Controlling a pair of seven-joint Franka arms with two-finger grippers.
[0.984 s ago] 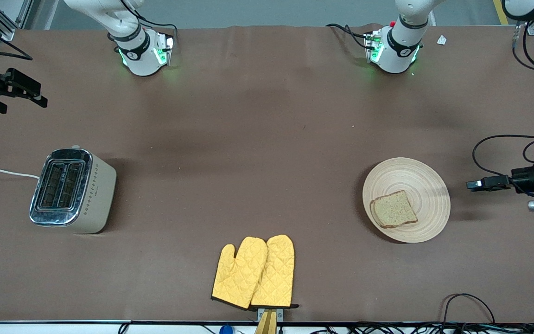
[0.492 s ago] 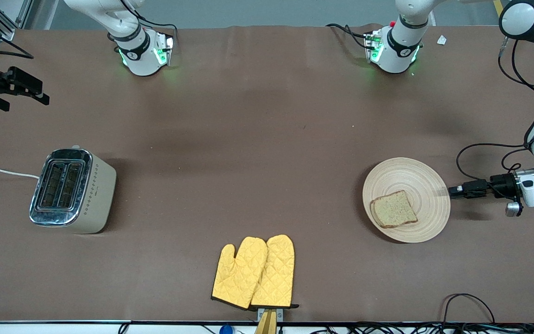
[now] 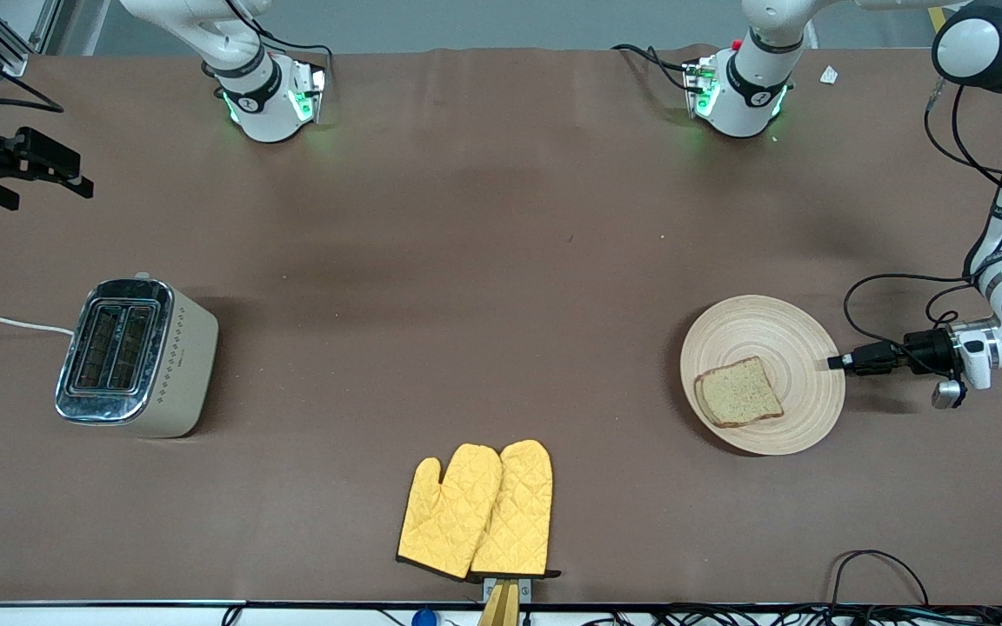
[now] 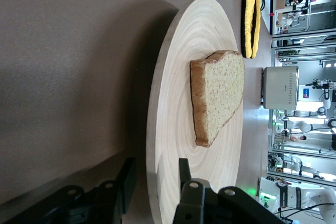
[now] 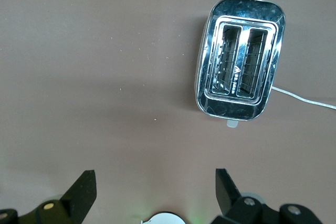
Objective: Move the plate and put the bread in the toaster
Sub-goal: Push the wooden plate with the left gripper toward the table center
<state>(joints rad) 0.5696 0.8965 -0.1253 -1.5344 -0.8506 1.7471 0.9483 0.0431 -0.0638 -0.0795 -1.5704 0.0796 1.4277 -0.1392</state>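
Observation:
The pale wooden plate [image 3: 779, 335] lies toward the left arm's end of the table with the bread [image 3: 738, 393] on it. My left gripper [image 3: 833, 362] is low at the plate's rim. In the left wrist view its open fingers [image 4: 156, 166] straddle the rim of the plate [image 4: 178, 77], one above and one below, with a gap showing. The bread [image 4: 218, 95] lies flat past the fingers. The toaster [image 3: 136, 356] stands at the right arm's end, slots up and empty. My right gripper [image 3: 75, 171] hangs open and empty above the table there [image 5: 155, 177], with the toaster [image 5: 240, 80] in its view.
A pair of yellow oven mitts [image 3: 477, 511] lies near the table's front edge, midway between plate and toaster. The toaster's white cord [image 3: 5, 322] runs off the table end. Black cables [image 3: 892, 296] hang by the left wrist.
My left gripper has moved in toward the plate from the table end until its fingers reach over the rim. The right gripper, plate, bread and toaster stay where they were.

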